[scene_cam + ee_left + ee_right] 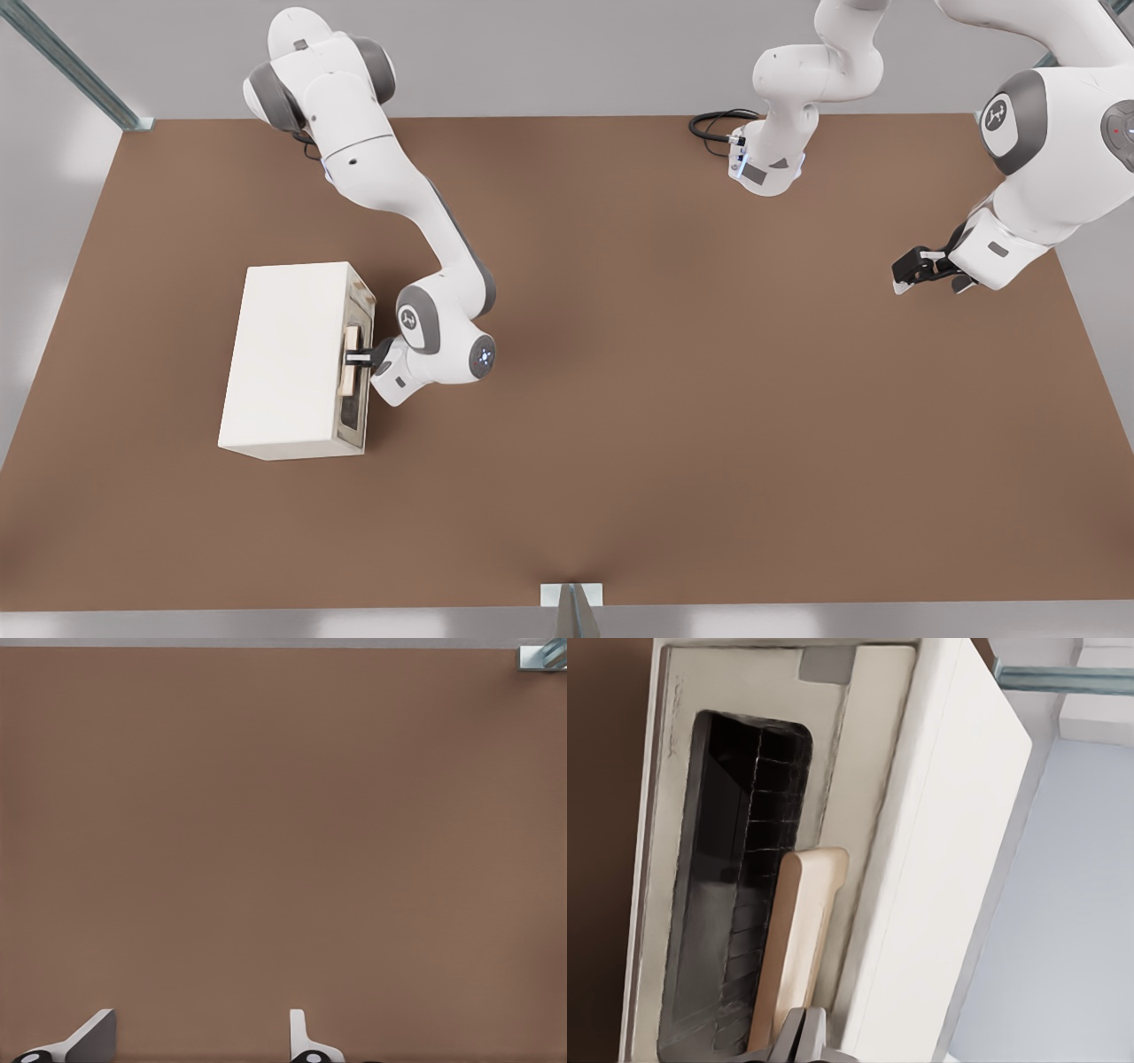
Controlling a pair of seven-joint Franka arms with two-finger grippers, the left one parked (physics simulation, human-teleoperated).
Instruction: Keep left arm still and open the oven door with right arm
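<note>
a wide flat brown table top (673, 381) fills the scene, with pale grey floor around it and grey-green metal rails (71, 62) at the corners. a small metal bracket (571, 595) sits at the near edge of the table.

on the front view's left stands a cream-white box oven (283, 359), resting on the table. its front faces the front view's right. the oven door (744, 859), a cream-framed panel with a dark rectangular window, lies flat against the oven body and looks closed. behind the dark glass a wire rack is faintly visible; i cannot tell if something is inside.

the pale beige bar handle (351, 361) runs along the door near its top edge. the white jointed right arm (416, 248) reaches down from the far side of the table, and its black two-finger gripper (359, 358) is at the middle of this handle. the fingers (799, 1038) are narrow and pressed around the bar, holding it.
</note>
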